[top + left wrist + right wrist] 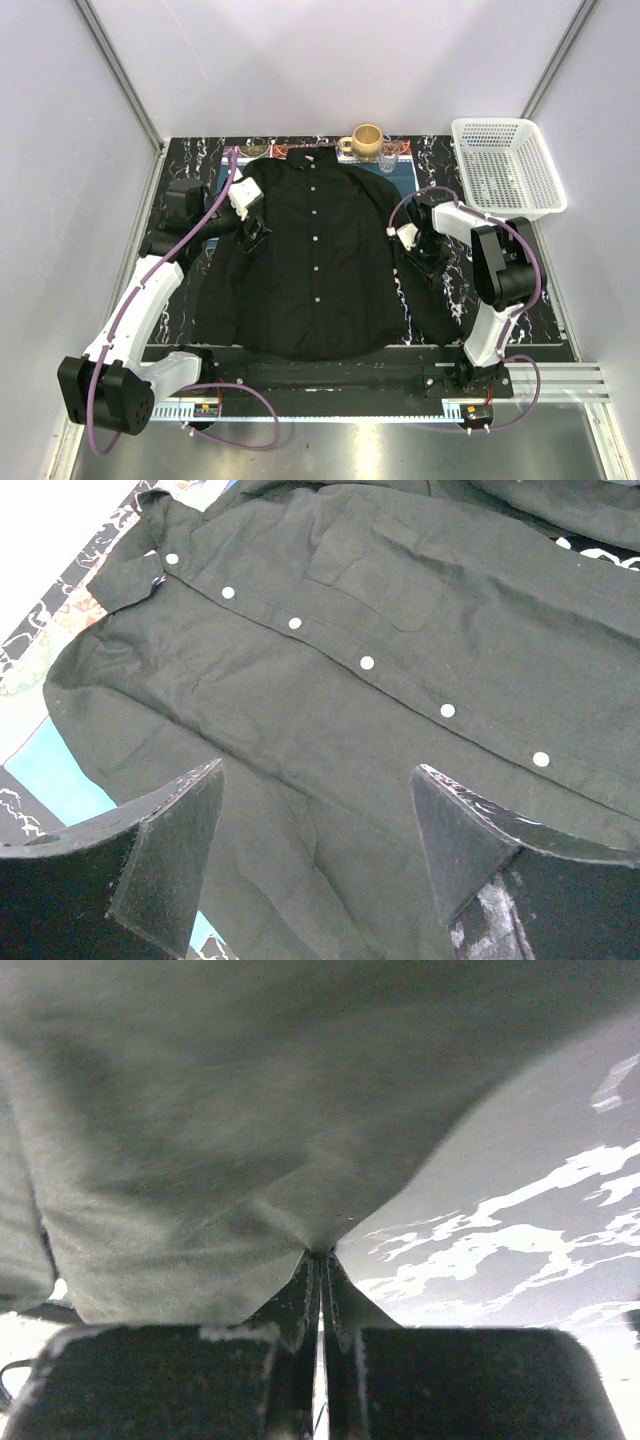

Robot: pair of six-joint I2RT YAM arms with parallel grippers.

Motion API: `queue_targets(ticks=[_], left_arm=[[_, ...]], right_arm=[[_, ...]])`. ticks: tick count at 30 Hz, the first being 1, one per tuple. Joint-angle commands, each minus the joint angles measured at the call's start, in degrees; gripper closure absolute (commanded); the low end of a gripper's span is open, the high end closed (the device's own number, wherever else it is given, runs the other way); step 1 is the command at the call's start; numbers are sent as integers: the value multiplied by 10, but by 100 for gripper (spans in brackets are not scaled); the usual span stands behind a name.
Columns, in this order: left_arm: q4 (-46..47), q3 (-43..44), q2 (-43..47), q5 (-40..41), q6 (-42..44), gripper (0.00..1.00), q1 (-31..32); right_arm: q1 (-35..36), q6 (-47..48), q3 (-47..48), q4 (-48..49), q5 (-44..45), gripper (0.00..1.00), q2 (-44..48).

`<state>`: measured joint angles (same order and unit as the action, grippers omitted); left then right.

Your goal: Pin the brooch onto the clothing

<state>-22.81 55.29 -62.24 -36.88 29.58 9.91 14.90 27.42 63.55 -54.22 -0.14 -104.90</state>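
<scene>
The black button-up shirt (315,255) lies flat on the table, collar at the far end, with white buttons (367,663) down the front. My left gripper (252,232) hovers open over the shirt's left chest and sleeve; in the left wrist view (318,770) its fingers are wide apart with only fabric (400,630) below them. My right gripper (430,268) is at the shirt's right sleeve. In the right wrist view (322,1255) its jaws are shut, pinching a peak of shirt fabric (200,1140). The brooch shows in no view.
A white plastic basket (505,165) stands at the back right. A tan mug (366,140) and a glass (389,155) sit along the far edge. A blue mat (50,770) lies under the shirt's left side. Marbled black tabletop (540,1210).
</scene>
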Motion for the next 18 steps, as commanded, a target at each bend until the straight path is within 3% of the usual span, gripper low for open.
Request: queue_targets(ticks=[1,6,8,10,11,14,18], left_arm=[[34,-3,19,13,-6,19,-9],[36,0,16,12,-12,20,-21],[36,-1,18,11,-14,20,-23],[34,-4,23,8,-13,20,-23],[35,-4,25,8,-14,20,-24],[32,-9,31,1,-15,19,-24],[30,-14,34,-5,-15,19,-24]], right_arm=[[-21,21,89,93,47,100,-43],[-29,30,188,68,79,100,-49],[-29,29,196,45,68,82,-41],[-36,23,194,6,32,56,-17],[-40,20,183,-4,21,37,-7],[-59,31,159,-26,-12,25,35],[-101,60,152,-54,-49,22,55]])
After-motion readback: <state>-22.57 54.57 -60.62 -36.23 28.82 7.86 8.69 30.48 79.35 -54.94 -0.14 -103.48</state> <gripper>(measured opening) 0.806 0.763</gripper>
